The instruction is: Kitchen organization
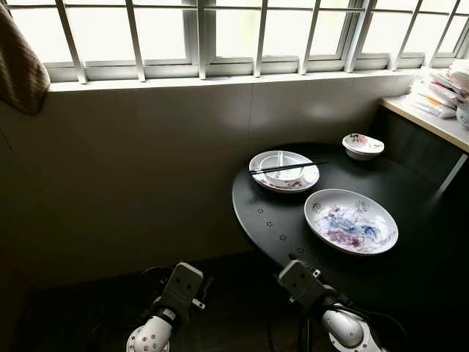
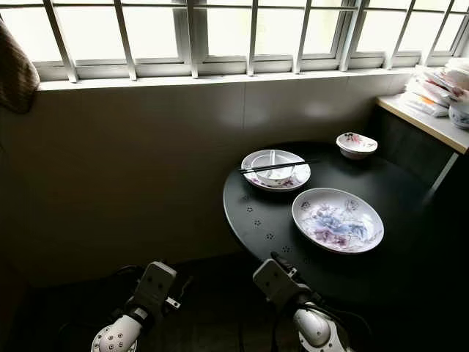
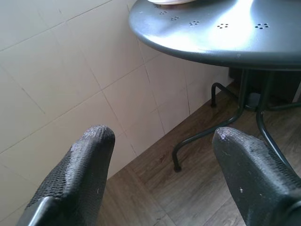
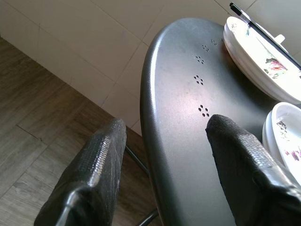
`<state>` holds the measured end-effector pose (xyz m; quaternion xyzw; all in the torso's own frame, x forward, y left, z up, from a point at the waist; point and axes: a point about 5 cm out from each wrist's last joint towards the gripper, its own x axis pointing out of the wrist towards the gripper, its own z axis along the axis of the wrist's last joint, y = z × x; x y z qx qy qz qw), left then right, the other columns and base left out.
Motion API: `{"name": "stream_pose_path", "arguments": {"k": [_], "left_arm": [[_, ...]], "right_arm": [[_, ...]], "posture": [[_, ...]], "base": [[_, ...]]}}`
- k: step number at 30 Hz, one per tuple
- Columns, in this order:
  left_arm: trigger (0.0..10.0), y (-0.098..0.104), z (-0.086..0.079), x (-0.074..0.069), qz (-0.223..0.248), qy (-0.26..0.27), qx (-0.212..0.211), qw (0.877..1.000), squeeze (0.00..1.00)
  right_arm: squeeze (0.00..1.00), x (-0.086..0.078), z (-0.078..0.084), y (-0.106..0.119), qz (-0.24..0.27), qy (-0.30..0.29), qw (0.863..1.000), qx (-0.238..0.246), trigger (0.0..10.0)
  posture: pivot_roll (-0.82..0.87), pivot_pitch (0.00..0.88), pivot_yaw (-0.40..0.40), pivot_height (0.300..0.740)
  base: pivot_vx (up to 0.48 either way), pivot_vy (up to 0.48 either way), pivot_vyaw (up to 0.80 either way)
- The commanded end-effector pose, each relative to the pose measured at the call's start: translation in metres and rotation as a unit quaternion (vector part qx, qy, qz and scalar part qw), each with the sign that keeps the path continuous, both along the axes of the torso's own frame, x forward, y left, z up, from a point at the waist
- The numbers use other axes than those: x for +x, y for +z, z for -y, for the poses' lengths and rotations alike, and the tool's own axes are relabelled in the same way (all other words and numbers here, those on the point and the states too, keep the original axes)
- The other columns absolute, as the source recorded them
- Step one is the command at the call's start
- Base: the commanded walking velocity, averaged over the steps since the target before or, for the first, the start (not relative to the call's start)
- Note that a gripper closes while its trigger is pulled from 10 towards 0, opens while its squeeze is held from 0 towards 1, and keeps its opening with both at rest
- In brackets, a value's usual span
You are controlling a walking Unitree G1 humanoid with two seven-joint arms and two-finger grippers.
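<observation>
Standing short of the round table, I have both arms low, presumably staged for a reach. My left gripper and right gripper are spread wide, holding nothing. Beyond: 1 large floral plate, then chopsticks laid across a bowl on a plate, then a small bowl.

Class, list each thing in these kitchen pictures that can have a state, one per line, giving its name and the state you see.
Large floral plate: upright, empty, on the round black table.
Plate by the window: holds a small bowl.
Chopsticks: lying across that bowl.
Small floral bowl: upright near the table's far edge.
Left gripper: open, empty, low beside the table.
Right gripper: open, empty, at the table's near edge.
</observation>
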<state>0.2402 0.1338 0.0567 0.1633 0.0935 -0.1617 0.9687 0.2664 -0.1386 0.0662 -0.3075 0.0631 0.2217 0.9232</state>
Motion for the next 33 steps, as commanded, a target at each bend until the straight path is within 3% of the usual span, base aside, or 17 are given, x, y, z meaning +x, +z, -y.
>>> {"name": "stream_pose_path", "arguments": {"k": [1, 33], "left_arm": [[10.0, 0.0151, -0.0179, 0.0218, 0.013, 0.113, 0.017, 0.993, 0.00], [10.0, 0.0133, -0.0188, 0.0209, 0.011, 0.112, 0.021, 0.993, 0.00]], "right_arm": [[0.00, 0.0266, -0.0288, 0.0274, 0.035, 0.010, 0.995, 0.098, 10.0], [0.00, 0.0275, -0.0272, 0.0255, 0.030, 0.002, 0.995, 0.098, 10.0]], "posture": [[0.09, 0.000, -0.085, 0.740], [0.09, 0.000, -0.086, 0.740]], "base": [[0.000, 0.000, 0.00], [0.000, 0.000, 0.00]]}}
